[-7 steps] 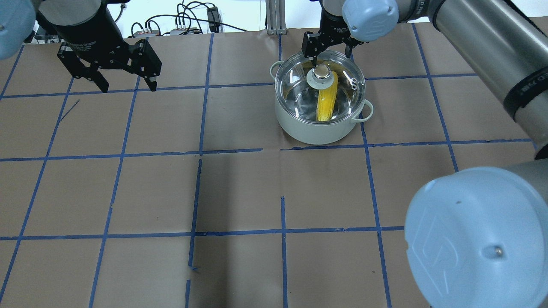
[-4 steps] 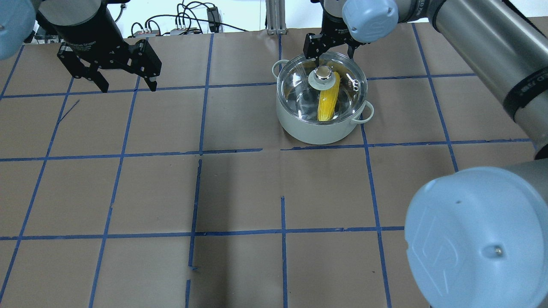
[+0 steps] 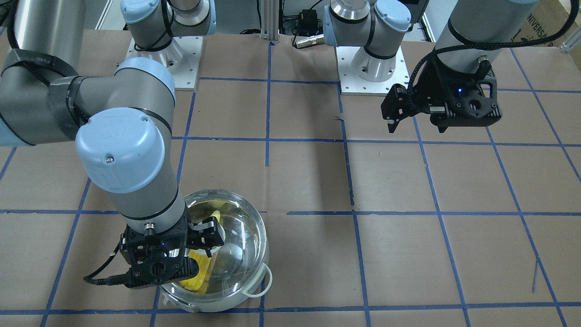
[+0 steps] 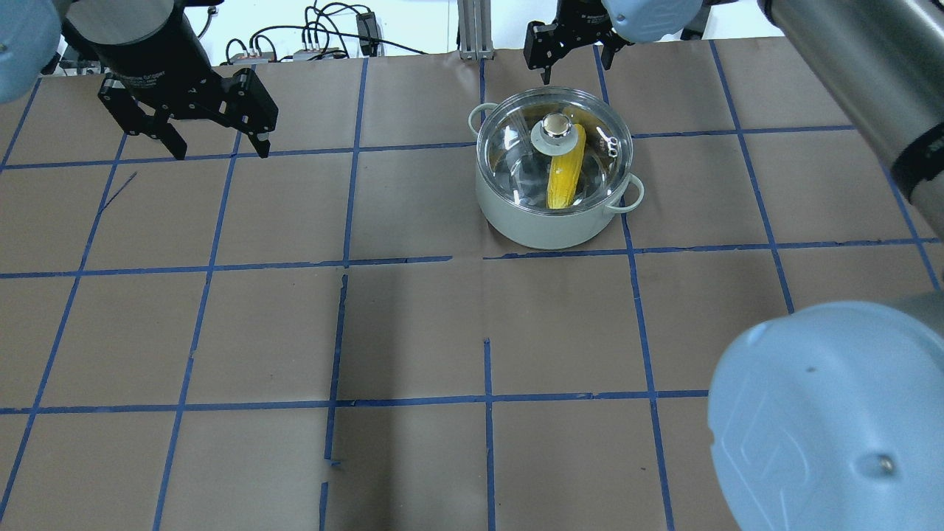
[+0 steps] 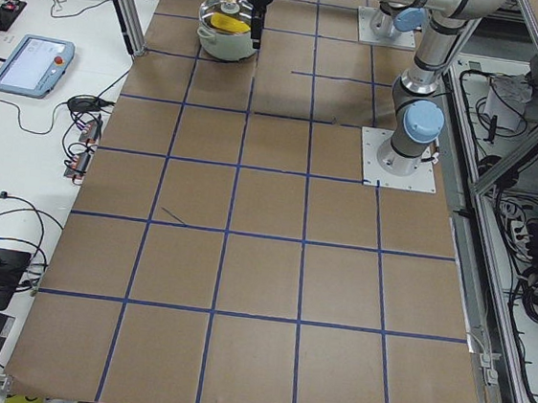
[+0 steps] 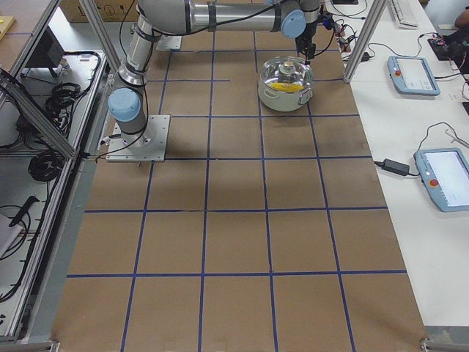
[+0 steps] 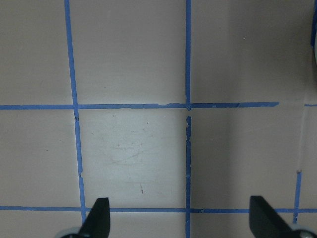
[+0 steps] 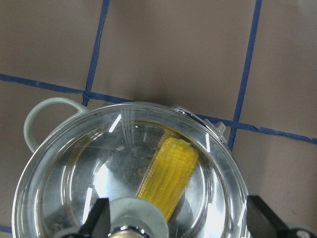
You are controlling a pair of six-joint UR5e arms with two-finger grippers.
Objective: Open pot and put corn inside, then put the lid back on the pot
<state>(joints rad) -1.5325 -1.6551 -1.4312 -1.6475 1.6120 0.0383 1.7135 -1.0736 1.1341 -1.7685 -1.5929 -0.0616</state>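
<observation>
The pot [image 4: 549, 221] stands at the table's far right, with the clear lid [image 4: 516, 158] seated on it and its knob [image 4: 554, 131] at the centre. The yellow corn [image 4: 563, 177] lies inside, seen through the glass. My right gripper [image 4: 574, 63] is open and empty, just above the pot's lid. In the right wrist view the lid [image 8: 89, 168], corn [image 8: 171, 168] and knob [image 8: 131, 223] lie below its spread fingertips [image 8: 96, 218]. My left gripper [image 4: 221, 151] is open and empty over bare table at the far left, also in the left wrist view [image 7: 179, 220].
The table [image 4: 413, 332] is brown paper with a blue tape grid. Cables and an aluminium post [image 4: 472, 29] sit at the far edge behind the pot. Tablets [image 6: 414, 73] lie on the side bench beyond the table's edge.
My right gripper has let go of the lid's knob and drawn up. The lid stays on the pot, which shifted slightly right. The left arm has not moved.
</observation>
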